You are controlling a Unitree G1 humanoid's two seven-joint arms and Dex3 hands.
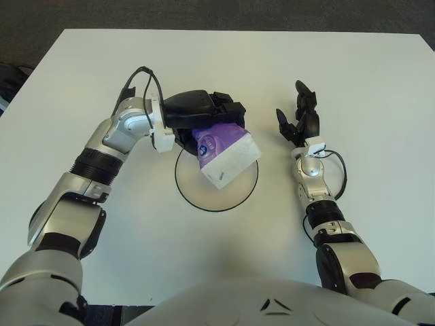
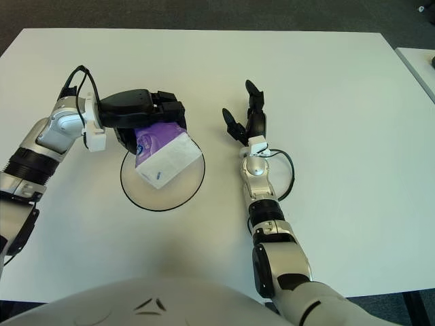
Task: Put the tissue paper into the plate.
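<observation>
Tissue pack held over the plate, release pending.

Left hand [image 1: 204, 112] clamped on the purple end of the tissue paper [image 1: 224, 153], pack tilted with its white end low above the plate [image 1: 187, 189], probably for a drop inside the rim; contact with the plate not discernible. Right hand [image 1: 299, 115] just right of the plate, fingers spread and gripping nothing, likely kept apart for clearance. White counter [image 1: 367, 81] beneath both arms; dark floor beyond its far edge, second pale surface at far right.

Left hand [image 1: 204, 109] extended forward-right, fingers curled in grasp; right hand [image 1: 300, 117] idle, fingers spread, pointing forward.
</observation>
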